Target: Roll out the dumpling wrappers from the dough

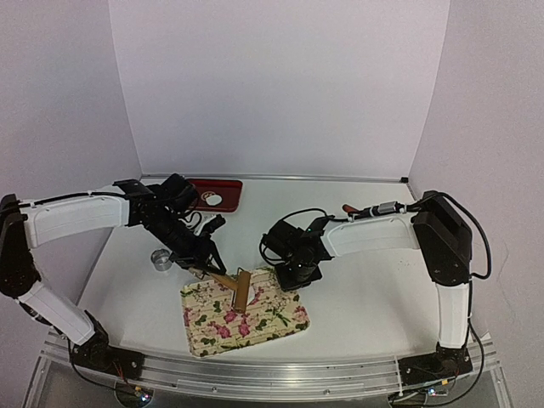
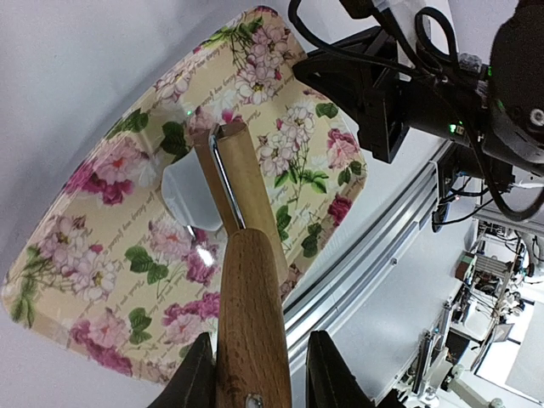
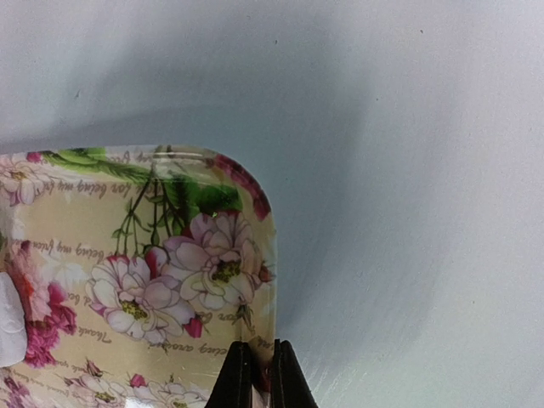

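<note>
A white lump of dough [image 2: 189,197] lies on the floral tray [image 2: 93,255], partly under the wooden rolling pin [image 2: 242,183]. My left gripper [image 2: 261,342] is shut on the pin's wooden handle, coming in from the tray's far-left side [image 1: 206,265]. My right gripper [image 3: 255,350] is shut on the rim of the floral tray [image 3: 170,255] at its far-right corner [image 1: 291,276]. In the right wrist view only a sliver of dough [image 3: 7,321] shows, at the left edge. A small white disc, one of the dumpling wrappers [image 1: 214,201], lies on the red tray [image 1: 229,189] at the back.
A metal ring cutter [image 1: 161,258] stands on the table left of the floral tray. White walls enclose the table on three sides. The metal rail [image 1: 272,374] with both arm bases runs along the near edge.
</note>
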Motion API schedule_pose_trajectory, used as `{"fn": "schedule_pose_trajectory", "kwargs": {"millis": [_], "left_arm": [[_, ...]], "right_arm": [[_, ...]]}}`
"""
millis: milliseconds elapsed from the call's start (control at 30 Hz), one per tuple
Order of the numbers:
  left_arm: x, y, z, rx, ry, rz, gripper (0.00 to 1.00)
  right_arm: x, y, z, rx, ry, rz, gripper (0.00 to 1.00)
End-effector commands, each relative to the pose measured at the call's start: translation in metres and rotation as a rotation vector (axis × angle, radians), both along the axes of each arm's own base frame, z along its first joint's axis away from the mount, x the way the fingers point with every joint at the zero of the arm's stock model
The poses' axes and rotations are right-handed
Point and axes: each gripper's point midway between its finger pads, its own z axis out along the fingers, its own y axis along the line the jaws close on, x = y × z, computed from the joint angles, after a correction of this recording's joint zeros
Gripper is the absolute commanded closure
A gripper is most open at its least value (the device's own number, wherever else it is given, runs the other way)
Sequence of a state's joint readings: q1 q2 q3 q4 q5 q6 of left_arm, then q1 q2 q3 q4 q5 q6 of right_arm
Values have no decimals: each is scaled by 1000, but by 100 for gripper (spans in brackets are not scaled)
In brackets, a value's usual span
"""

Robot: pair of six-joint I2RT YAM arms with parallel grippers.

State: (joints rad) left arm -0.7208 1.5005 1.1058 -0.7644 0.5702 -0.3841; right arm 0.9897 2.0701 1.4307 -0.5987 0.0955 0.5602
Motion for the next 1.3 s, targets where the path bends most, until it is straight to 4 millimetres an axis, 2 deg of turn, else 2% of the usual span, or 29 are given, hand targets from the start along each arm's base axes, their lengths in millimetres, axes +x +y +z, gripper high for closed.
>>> {"fn": "schedule_pose_trajectory", "kwargs": {"millis": [0, 200, 500, 667, 1067, 1267], "left_arm": [[-3, 17, 23, 50, -19, 52, 100], [1, 26, 5, 116, -2, 76, 100], [17, 19, -2, 110, -19, 81, 100], [22, 10, 7, 63, -38, 71, 100], [19, -8, 24, -44, -3, 36, 100], [10, -3, -4, 0, 73, 46, 100]], "right_arm": [[8, -19, 12, -93, -69, 1, 100], [6, -18, 10, -88, -56, 3, 100], [4, -18, 9, -77, -45, -15, 100], [3, -19, 10, -76, -45, -18, 100], [1, -21, 10, -75, -40, -25, 100], [-2, -24, 5, -82, -28, -29, 100]]}}
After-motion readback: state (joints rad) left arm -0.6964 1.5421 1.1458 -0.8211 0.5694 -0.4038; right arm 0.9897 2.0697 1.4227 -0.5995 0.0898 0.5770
